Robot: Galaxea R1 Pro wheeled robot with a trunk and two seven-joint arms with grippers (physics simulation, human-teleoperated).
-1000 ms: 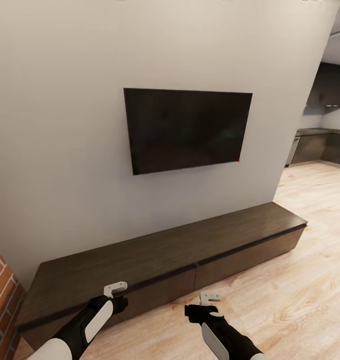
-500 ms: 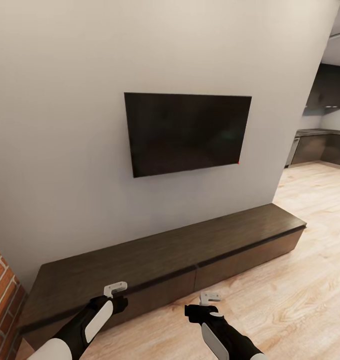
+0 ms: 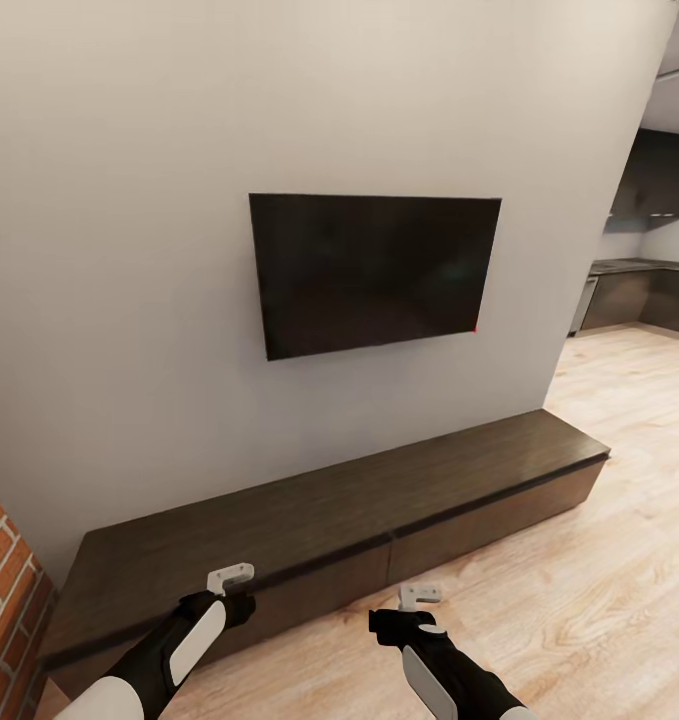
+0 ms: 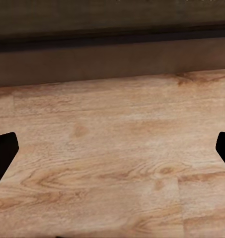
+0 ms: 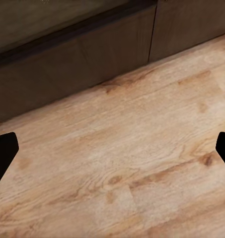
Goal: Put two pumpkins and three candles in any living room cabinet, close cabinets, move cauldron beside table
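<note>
Before the shut cabinet [image 3: 319, 520], both arms' fingers [image 4: 4, 153] [image 5: 4, 153] spread wide, empty; no legible writing anywhere.

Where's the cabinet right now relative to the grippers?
In the head view the cabinet runs along the wall under the TV, drawers shut, just ahead of the left gripper and right gripper.

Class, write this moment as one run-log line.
cabinet: drawers closed | left pincer: open, empty | right pincer: open, empty | TV above cabinet
</note>
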